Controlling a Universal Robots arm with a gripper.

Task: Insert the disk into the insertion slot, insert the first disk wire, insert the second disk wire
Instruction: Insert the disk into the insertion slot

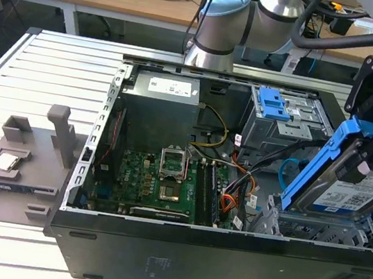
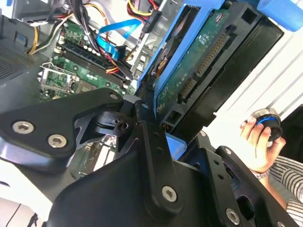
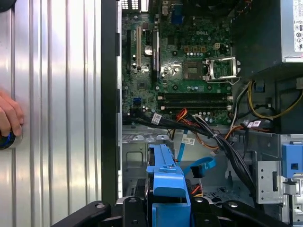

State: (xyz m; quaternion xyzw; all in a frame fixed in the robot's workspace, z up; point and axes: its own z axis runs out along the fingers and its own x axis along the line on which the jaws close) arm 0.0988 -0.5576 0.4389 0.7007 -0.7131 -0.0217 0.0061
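My pincer [image 1: 368, 156] is clamped on the disk [image 1: 347, 193], gripping its upper part, so the disk hangs slanted just under it. The long axis runs steeply, top end up at the pincer and bottom end down at the slot [image 1: 313, 232] right below. Can't tell if that bottom edge touches the slot's rim. The label side faces the exterior camera, and the circuit-board side shows in the second wrist view. Room's tight. The case [image 1: 156, 247] wall sits close beside the slot. A cable bundle [image 3: 213, 137] and a blue ribbon [image 3: 201, 166] crowd the other side, towards the motherboard [image 1: 160, 178]. A person's hand [image 3: 9, 116] rests outside the case, well apart.
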